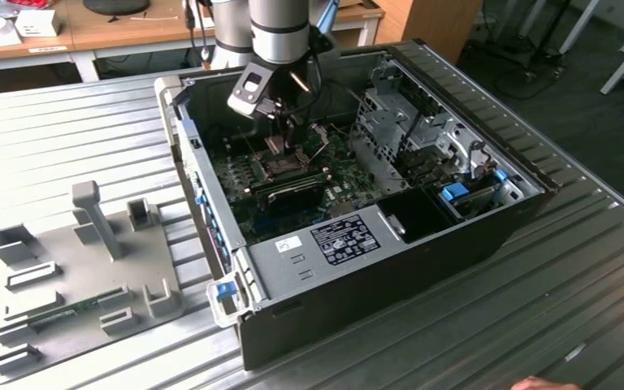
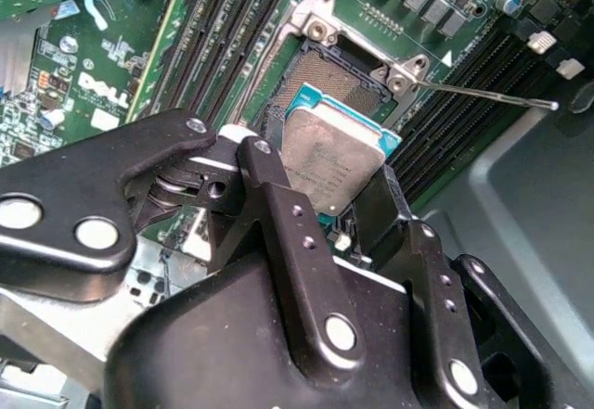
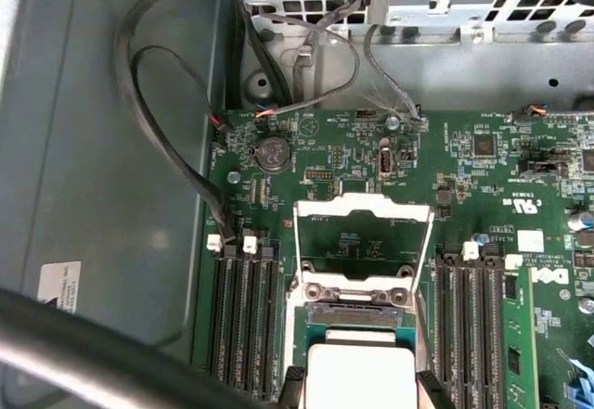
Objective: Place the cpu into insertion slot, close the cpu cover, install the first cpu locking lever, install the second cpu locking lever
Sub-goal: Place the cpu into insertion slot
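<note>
The pincer (image 2: 325,182) is pressed in on the cpu (image 2: 332,145), one black finger (image 2: 278,205) on each of two opposite edges, grey top facing up. The chip hangs over the near part of the insertion slot (image 2: 320,80); whether it touches the frame I cannot tell.

The second wrist view shows a thin locking lever (image 2: 483,92) sticking out sideways from a corner of the slot, next to the long black memory slots (image 2: 223,38). The first wrist view adds the cpu cover (image 3: 364,205), swung open beyond the slot (image 3: 357,314), with green circuit board (image 3: 483,177) visible through its window and black cables (image 3: 148,121) looping along the case wall.

In the exterior view the pincer (image 1: 277,134) reaches down into an open computer case (image 1: 399,301) lying on its side on the ribbed metal desk (image 1: 52,146). Inside sit the board and a grey drive cage (image 1: 388,122). A grey fixture plate (image 1: 84,284) lies on the exterior view's left, well apart.
</note>
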